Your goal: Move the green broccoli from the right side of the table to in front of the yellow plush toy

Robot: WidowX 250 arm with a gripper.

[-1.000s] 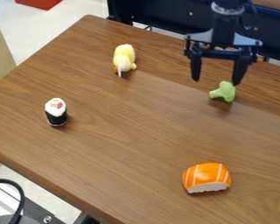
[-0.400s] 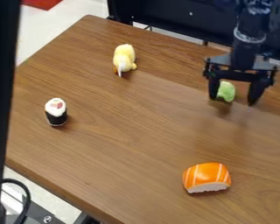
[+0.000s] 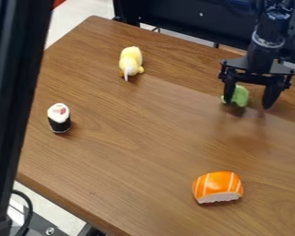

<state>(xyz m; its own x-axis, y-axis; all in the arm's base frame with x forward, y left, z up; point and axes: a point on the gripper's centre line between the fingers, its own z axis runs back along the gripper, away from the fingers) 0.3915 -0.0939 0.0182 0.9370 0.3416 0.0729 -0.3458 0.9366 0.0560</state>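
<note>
toy broccoli (image 3: 241,96) | light green, rounded — partly hidden | exact pose unclear | on wooden tabletop (image 3: 138,143) — far right

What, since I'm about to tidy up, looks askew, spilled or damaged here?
One oddity: a slanting black bar cuts across the left foreground, hiding part of the brown wooden table. No spill shows, and the orange, white-striped toy sushi looks undamaged.

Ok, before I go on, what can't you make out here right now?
All in the camera view:
- Green toy: partly hidden behind a finger of the gripper; whether they touch, I can't tell.
- Table: left part hidden by the dark upright bar.
- Robot arm: upper part cut off by the top edge.
- Yellow plush toy: face too small to read.
</note>
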